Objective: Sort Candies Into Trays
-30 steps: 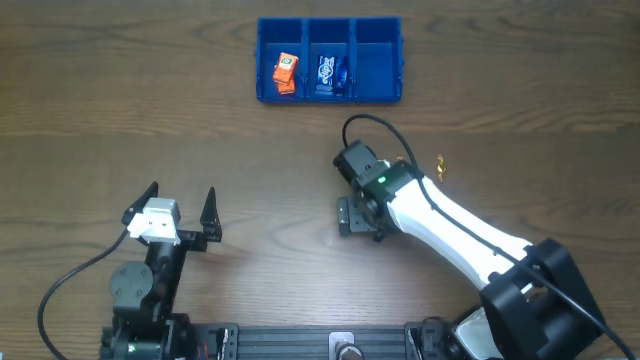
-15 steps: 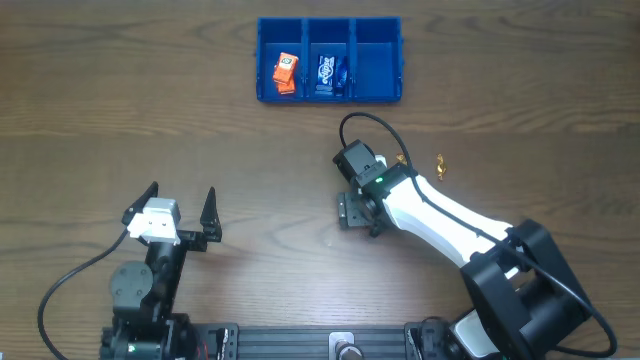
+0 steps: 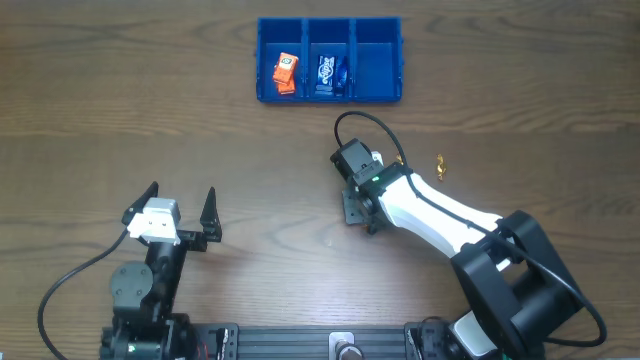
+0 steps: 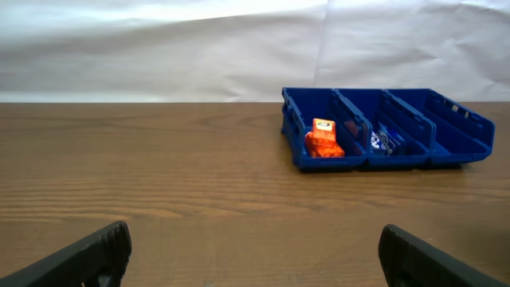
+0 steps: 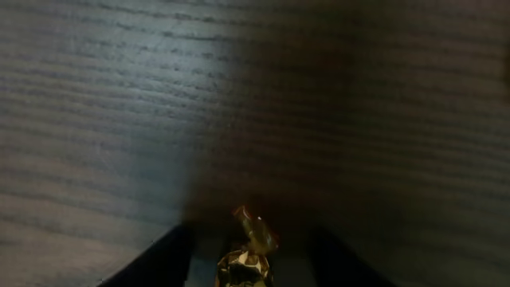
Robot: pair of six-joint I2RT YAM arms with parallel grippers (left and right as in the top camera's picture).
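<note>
My right fingers [image 3: 357,214], low over the middle of the wooden surface [image 3: 120,120], are closing on a gold candy [image 5: 245,267]. My left fingers [image 3: 182,195] sit spread apart at the near left. A blue tray [image 3: 380,97] stands at the far side, with an orange candy [image 3: 286,70] in its left bin and a blue candy [image 3: 329,72] in the middle one. A small gold piece [image 3: 439,163] lies on the surface to the right.

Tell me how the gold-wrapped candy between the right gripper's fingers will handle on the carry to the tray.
The gold-wrapped candy looks small, so probably very light. Its shiny foil may be slippery and crumple in the right gripper. Its twisted end likely flops and could catch on the blue tray wall.
</note>
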